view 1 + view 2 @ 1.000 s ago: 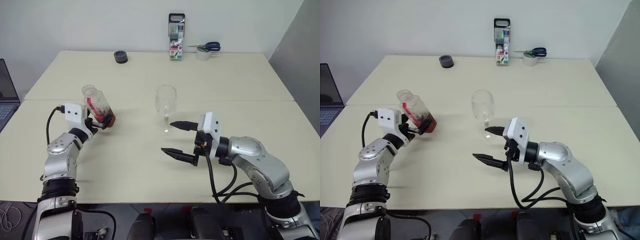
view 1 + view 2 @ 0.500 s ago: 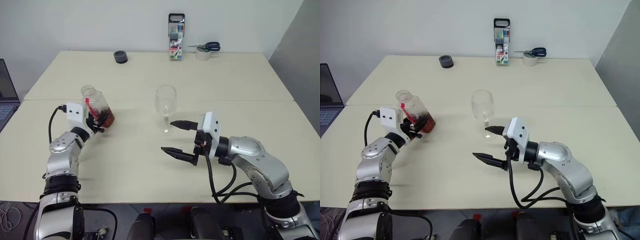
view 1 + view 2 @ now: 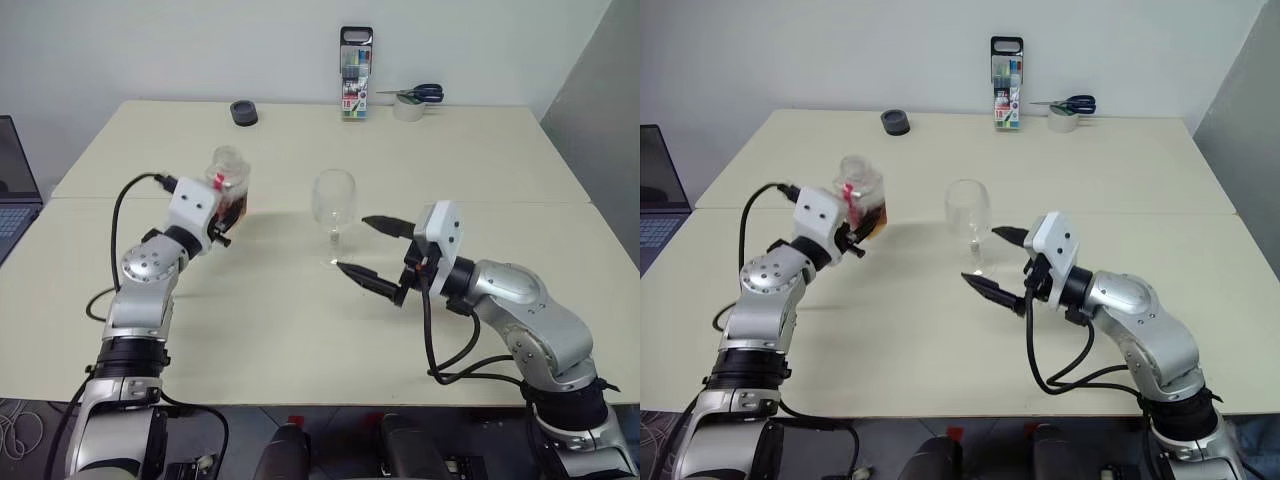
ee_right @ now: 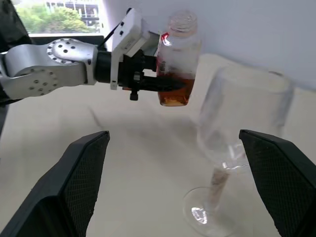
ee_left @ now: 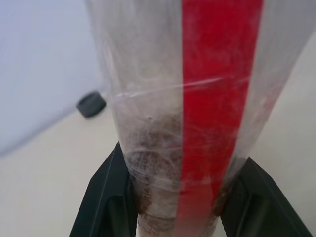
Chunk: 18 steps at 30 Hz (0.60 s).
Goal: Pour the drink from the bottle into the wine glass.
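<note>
Left pincer (image 3: 862, 235) grips the uncapped bottle (image 3: 862, 195) low on its body, raised beside the wine glass (image 3: 967, 212). Right pincer (image 3: 1000, 262) stands spread around the stem. Thin plastic likely yields; glass fragile, stem-hold advisable.

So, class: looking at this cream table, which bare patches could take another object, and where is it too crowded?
Free: the wide stretch between the black round cap, the marker box and the clear stemmed wine glass; also the table's right side beyond the right gripper. Crowded: around the glass, flanked by that open gripper and the left gripper holding the clear red-striped bottle.
</note>
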Motion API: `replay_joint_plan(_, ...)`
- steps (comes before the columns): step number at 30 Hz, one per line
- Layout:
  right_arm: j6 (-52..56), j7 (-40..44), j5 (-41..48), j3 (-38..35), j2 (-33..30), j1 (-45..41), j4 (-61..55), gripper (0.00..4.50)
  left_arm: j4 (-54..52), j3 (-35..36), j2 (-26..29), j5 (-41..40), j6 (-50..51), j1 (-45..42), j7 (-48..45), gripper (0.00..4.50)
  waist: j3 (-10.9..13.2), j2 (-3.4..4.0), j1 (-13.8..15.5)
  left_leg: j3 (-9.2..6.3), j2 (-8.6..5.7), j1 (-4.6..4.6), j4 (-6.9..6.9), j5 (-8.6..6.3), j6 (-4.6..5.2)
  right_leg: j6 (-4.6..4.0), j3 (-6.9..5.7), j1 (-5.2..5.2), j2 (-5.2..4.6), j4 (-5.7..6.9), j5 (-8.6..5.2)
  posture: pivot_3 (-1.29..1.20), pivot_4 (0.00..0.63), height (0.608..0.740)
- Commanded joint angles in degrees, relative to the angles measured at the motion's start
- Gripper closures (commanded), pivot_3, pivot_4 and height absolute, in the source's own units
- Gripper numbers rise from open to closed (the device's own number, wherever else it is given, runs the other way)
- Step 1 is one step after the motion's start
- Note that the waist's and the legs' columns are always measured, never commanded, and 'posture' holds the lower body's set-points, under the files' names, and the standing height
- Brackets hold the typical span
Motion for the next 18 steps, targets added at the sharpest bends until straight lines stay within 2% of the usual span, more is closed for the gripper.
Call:
replay_joint_plan(1, -2.04, -2.84, -1.81, -1.32, 0.77, -1.30, -1.33, 0.00, -2.58, -1.83, 1.35, 4.16, -3.52, -4.00, 1.57, 2.83, 0.00, 0.00, 0.00, 0.01, -0.01, 0.00, 0.00, 0.00, 0.00, 0.00, 0.00, 0.00, 0.00, 0.01, 0.00, 0.00, 0.150, 0.740)
replay_joint_plan(18, 1.62, -5.11, 1.05, -3.69, 1.30, -3.04, -1.18, 0.00, 11.66, -11.94, 3.65, 21.13, -24.20, -17.61, 7.56, 2.83, 0.01, -0.01, -0.04, 0.04, -0.04, -0.04, 0.00, -0.01, 0.04, 0.00, 0.01, -0.03, 0.00, 0.01, 0.00, 0.00, 0.150, 0.740)
